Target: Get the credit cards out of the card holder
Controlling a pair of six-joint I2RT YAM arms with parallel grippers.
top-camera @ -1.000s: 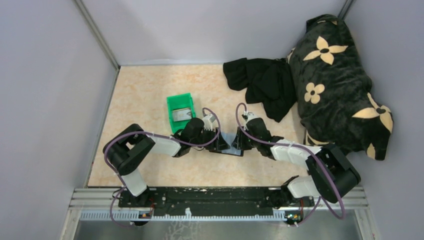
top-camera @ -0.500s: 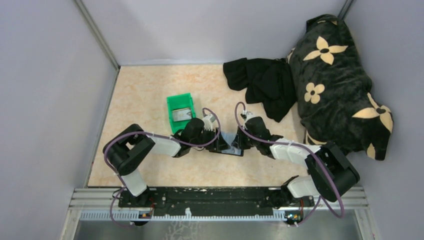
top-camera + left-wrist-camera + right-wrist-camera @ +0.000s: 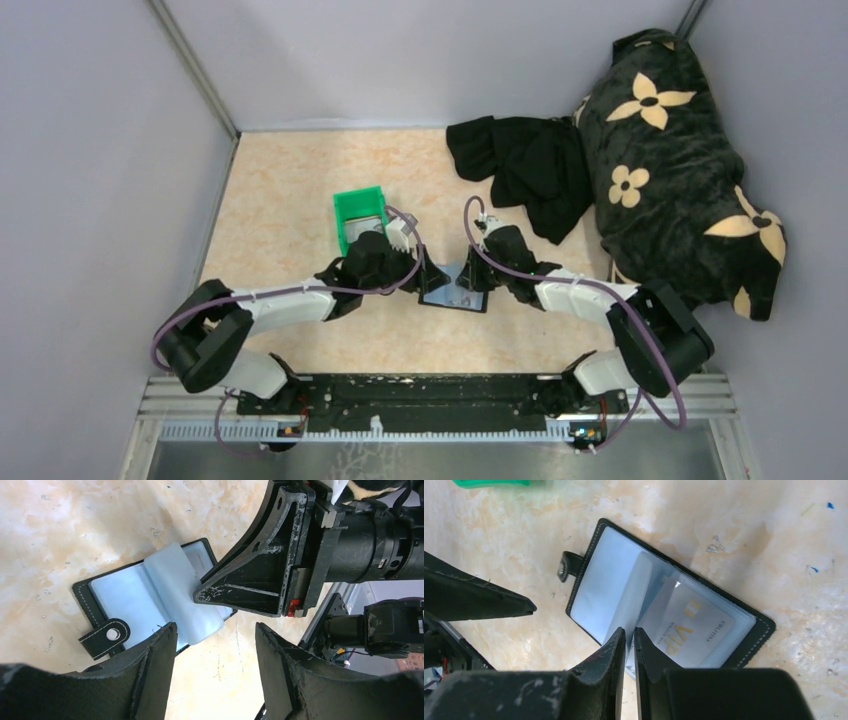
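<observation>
The card holder [image 3: 452,291] lies open on the beige table, black with grey-blue clear sleeves, also in the left wrist view [image 3: 122,590] and the right wrist view [image 3: 599,580]. A pale credit card [image 3: 696,625] with gold "VIP" lettering sits in its right-hand sleeve. My right gripper [image 3: 629,630] is pinched on one clear sleeve that stands up from the middle of the holder; its black fingers [image 3: 245,582] show over the holder. My left gripper [image 3: 215,626] is open over the holder's left edge, with nothing held between its fingers.
A green plastic bin [image 3: 358,214] stands right behind my left gripper, with its edge [image 3: 499,482] at the top of the right wrist view. A black cloth [image 3: 525,165] and a black floral cushion [image 3: 680,160] fill the back right. Grey walls close in both sides.
The right gripper has closed onto the upright clear sleeve. The left arm's elbow has swung down and left, and its gripper has risen higher above the holder.
</observation>
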